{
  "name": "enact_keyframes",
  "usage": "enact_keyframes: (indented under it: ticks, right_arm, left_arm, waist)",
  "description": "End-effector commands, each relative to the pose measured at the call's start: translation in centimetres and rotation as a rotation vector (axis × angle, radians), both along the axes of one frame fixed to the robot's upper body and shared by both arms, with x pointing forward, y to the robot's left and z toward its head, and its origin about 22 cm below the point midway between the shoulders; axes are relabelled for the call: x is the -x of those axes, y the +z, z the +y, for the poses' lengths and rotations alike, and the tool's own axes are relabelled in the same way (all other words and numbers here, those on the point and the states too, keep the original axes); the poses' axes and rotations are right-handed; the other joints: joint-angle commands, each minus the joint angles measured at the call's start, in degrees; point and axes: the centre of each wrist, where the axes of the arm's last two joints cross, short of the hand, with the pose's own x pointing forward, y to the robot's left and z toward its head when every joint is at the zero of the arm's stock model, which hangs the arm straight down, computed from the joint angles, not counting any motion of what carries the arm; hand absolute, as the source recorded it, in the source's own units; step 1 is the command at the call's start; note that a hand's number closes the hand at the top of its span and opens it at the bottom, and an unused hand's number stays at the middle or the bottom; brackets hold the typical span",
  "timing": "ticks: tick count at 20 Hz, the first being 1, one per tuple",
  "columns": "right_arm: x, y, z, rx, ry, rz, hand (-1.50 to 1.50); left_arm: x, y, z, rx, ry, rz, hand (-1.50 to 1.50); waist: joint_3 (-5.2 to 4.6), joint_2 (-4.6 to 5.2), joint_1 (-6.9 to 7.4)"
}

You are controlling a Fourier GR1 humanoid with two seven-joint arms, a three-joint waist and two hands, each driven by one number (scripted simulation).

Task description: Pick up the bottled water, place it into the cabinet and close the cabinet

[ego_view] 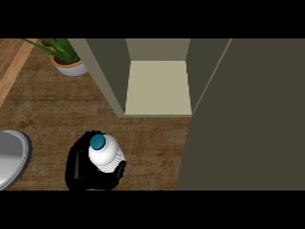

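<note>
The bottled water (pixel 105 154) is white with a blue cap and stands upright, seen from above, low in the left half of the head view. My left hand (pixel 78 167) is curled round it from the left and from below, hiding the bottle's lower part. The cabinet (pixel 158 85) stands open beyond it, with a pale bare shelf floor between olive walls. Its door (pixel 254 120) is swung out and fills the right of the view. My right hand does not show.
A potted plant (pixel 67 60) in a white pot stands at the back left beside the cabinet's left wall. A large grey rounded object (pixel 3 159) sits at the lower left edge. The brown counter (pixel 62 112) lies between the bottle and the cabinet.
</note>
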Motion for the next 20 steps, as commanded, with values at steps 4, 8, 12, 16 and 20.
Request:
enact_keyframes:
  ticks: [4,8,12,16,20]
  right_arm:
    - [1.2,1.9,-1.1,-0.008,0.002,-0.043,-1.5]
    - [2.0,1.1,-0.1,-0.003,-0.001,-0.049,-1.5]
    - [2.1,1.8,-0.8,-0.005,-0.001,-0.045,-1.5]
    - [1.7,2.2,-1.3,-0.015,-0.004,-0.069,-1.5]
    - [2.3,1.1,-0.8,-0.004,-0.016,-0.046,-1.5]
  left_arm:
    - [-1.9,5.3,-2.5,-0.031,-0.017,-0.059,1.5]
    - [-4.0,6.2,-4.7,-0.039,-0.032,-0.053,1.5]
    - [-5.4,7.5,-6.8,-0.067,-0.026,-0.022,1.5]
    - [-6.6,9.0,-7.4,-0.075,-0.02,-0.06,1.5]
    - [-7.7,9.3,-8.1,-0.12,0.027,-0.078,1.5]
  waist:
    - [0.01,0.06,-0.07]
    - [-0.02,0.06,-0.49]
    - [-0.02,0.09,-0.75]
    - [-0.01,0.13,-0.5]
    - [0.0,0.07,-0.59]
